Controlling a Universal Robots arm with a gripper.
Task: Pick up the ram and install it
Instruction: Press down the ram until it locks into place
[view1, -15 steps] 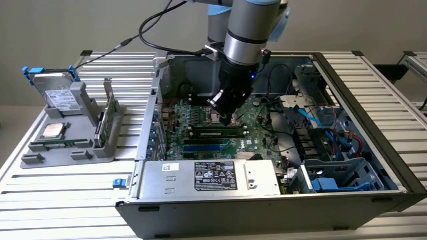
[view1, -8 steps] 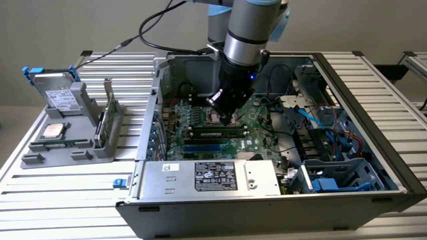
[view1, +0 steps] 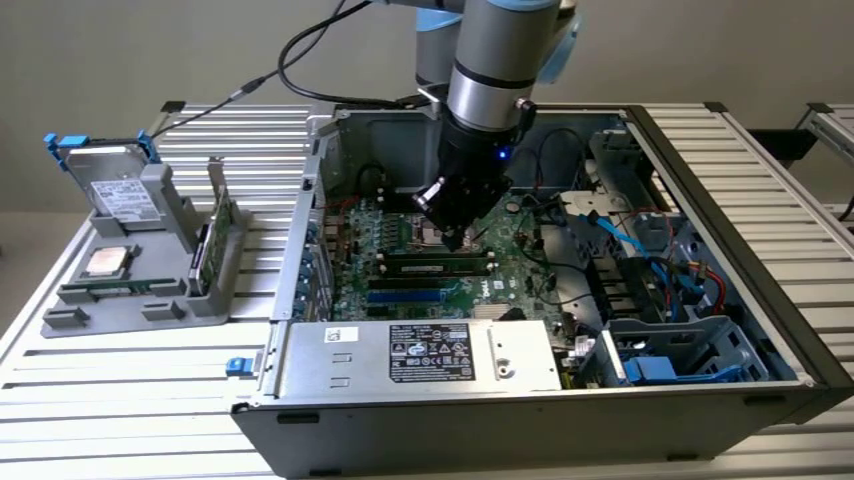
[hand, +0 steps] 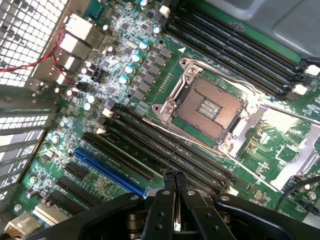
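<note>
Gripper: both fingers pressed flat together, nothing between them. It hangs tip-down just above the black memory slots of the motherboard.

The ram: in the exterior view a narrow green stick with a pale label lies along the slots, right under the gripper. It looks seated, or near it; whether the end latches have caught I cannot tell.

Beyond the slots is an open CPU socket, contacts bare and frame lifted. A blue slot lies beside the black ones.

Risks, as judged:
- A push off the stick's centre would tip it, leaving one end high.
- A sideways slip would send the closed tips onto the board, or towards the bare socket pins, which bend easily.
- Loose cables inside the case could snag the wrist.

The computer case lies on its side, open upward, with a silver power supply at its near edge. It rests on a ribbed aluminium table. On the exterior view's left a grey holder carries a card with a metal bracket and a drive. Plain pale wall behind.
</note>
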